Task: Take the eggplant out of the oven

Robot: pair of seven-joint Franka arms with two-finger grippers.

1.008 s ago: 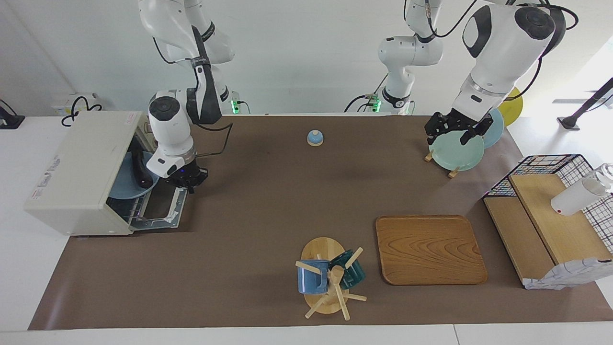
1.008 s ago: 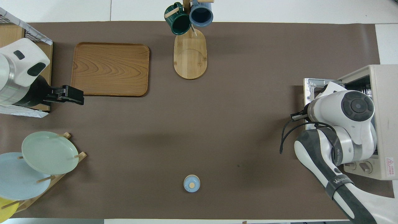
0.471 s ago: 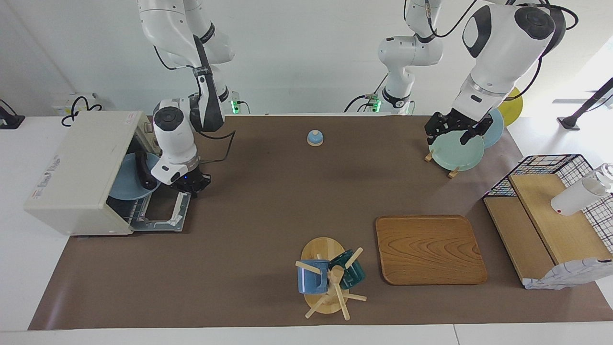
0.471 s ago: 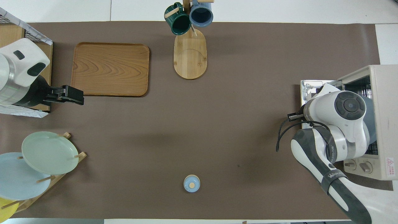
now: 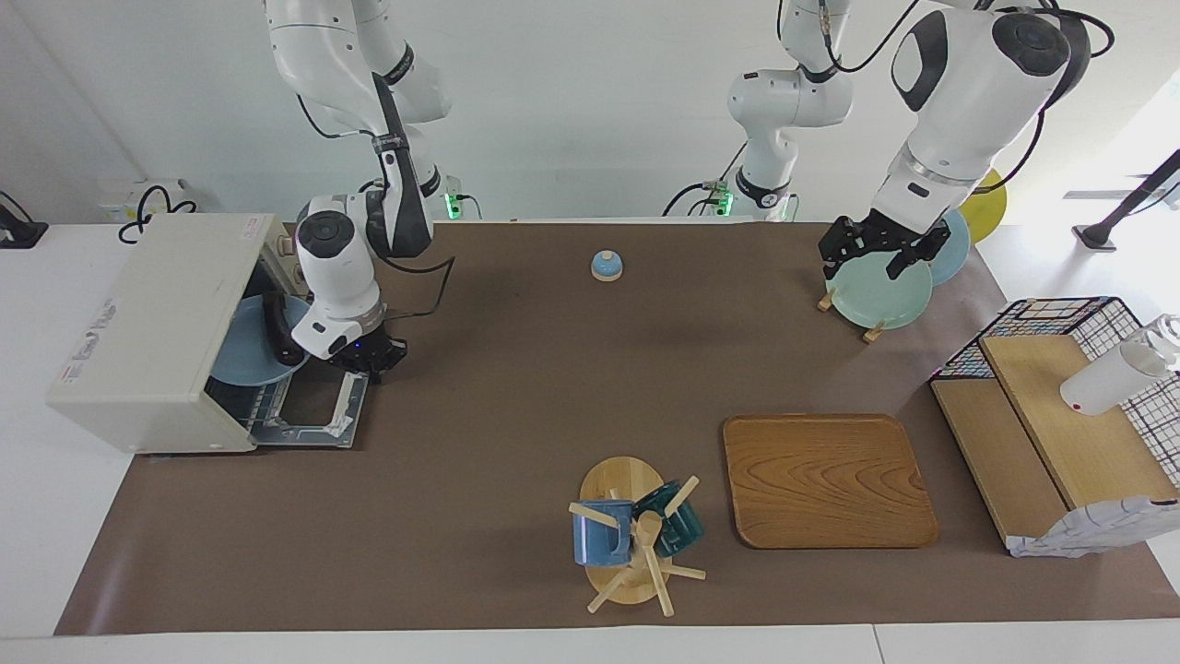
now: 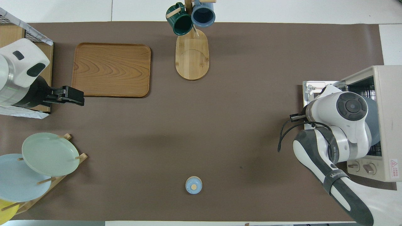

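The cream-white oven stands at the right arm's end of the table, with its door folded down. The dark eggplant lies on a blue plate that sits on the rack and sticks partly out of the opening. My right gripper is shut at the door's outer edge, near the middle of that edge. Its fingertips are hidden, so I cannot tell whether they grip anything. In the overhead view the right arm covers the gripper and the eggplant. My left gripper waits open in the air over the table between the plate rack and the tray.
A small blue bell sits near the robots at mid-table. A mug tree and a wooden tray lie farther out. The plate rack with a green plate and a wire basket stand at the left arm's end.
The right arm has moved a little lower. The door has swung lower, and the plate with the eggplant has slid slightly outward. The left arm has not moved.
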